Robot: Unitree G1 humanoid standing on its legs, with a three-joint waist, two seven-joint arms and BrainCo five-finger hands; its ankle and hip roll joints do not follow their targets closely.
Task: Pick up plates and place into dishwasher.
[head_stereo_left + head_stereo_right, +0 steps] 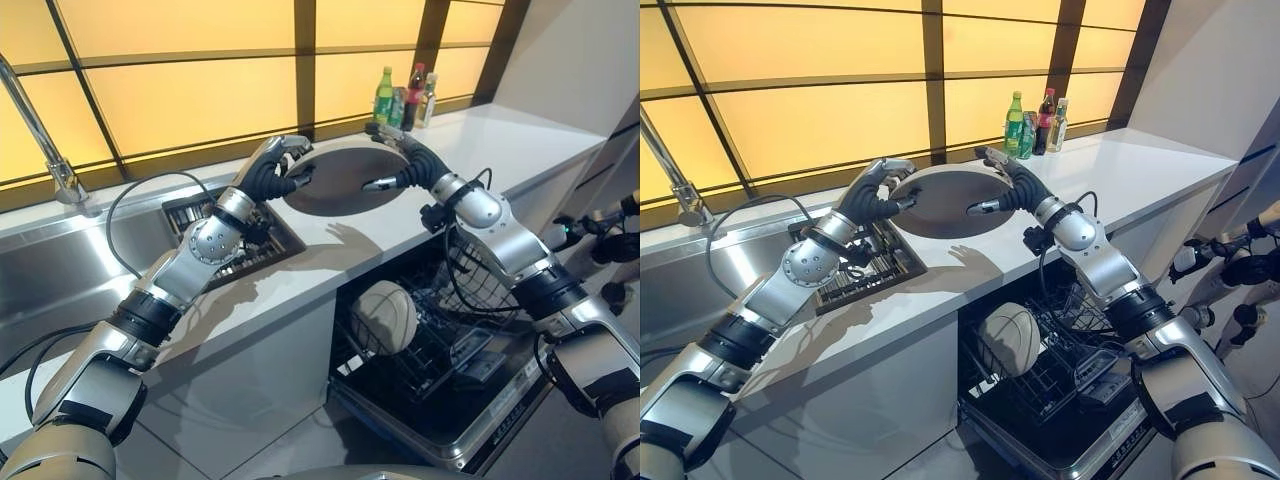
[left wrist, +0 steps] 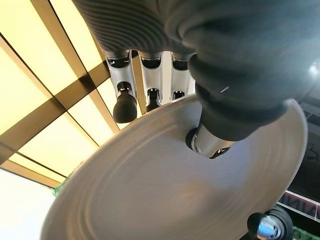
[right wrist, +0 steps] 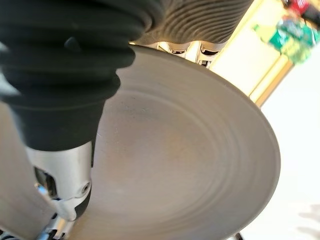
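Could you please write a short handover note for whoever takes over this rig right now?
Left hand: fingers behind the far rim and thumb on the near face of the grey plate, at its left edge.
Right hand: still open around the same plate at its right edge.
The plate is held tilted above the white counter.
Done: one pale plate already stands in the open dishwasher's rack.
Left: lower the grey plate into the rack.

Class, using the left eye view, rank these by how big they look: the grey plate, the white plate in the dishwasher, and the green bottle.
1. Grey plate, held by the left hand.
2. White plate in the rack; it is farther from the camera, so true sizes may be alike.
3. Green bottle, farthest away.
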